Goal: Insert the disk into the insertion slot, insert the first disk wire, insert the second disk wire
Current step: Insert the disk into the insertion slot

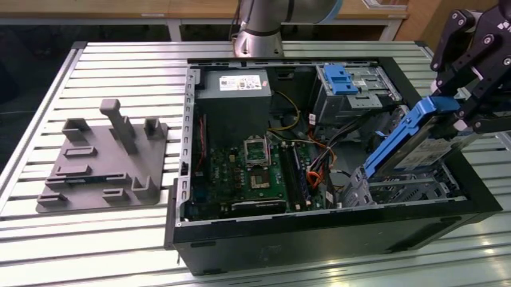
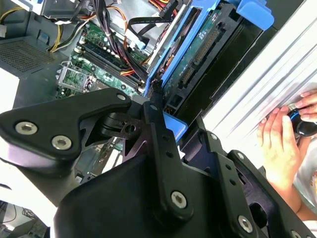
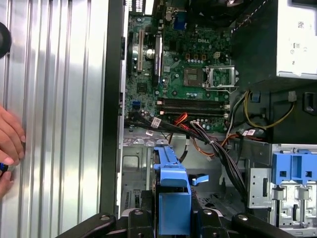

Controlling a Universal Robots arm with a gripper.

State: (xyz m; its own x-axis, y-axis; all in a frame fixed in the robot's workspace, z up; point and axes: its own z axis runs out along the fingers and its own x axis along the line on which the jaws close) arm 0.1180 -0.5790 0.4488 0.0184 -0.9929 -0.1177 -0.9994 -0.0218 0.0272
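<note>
**Exterior view, from its left to its right.** One grey moulded fixture [image 1: 104,158] lies on the slatted metal table [image 1: 48,239]. One open black computer case [image 1: 319,233] holds one green motherboard [image 1: 255,173] and one power supply [image 1: 233,89]. It also holds two drive cages. The larger cage with a blue latch [image 1: 345,81] is on the far side. The insertion slot [image 1: 407,188], a small perforated grey cage, is at the near corner on the exterior view's right.

One disk [image 1: 411,149] in its blue carrier stands tilted over the insertion slot. Its lower end is at the mouth, though whether it has entered cannot be told. The gripper [image 1: 456,116] pinches the carrier's handle at the upper end.

**Second wrist view.** The disk is seen from beneath, with its green circuit board [image 2: 198,54] exposed. One person's two hands are outside the case.

**First wrist view.** The blue handle [image 3: 171,198] is clamped between the two black fingers, above the cage floor.
</note>
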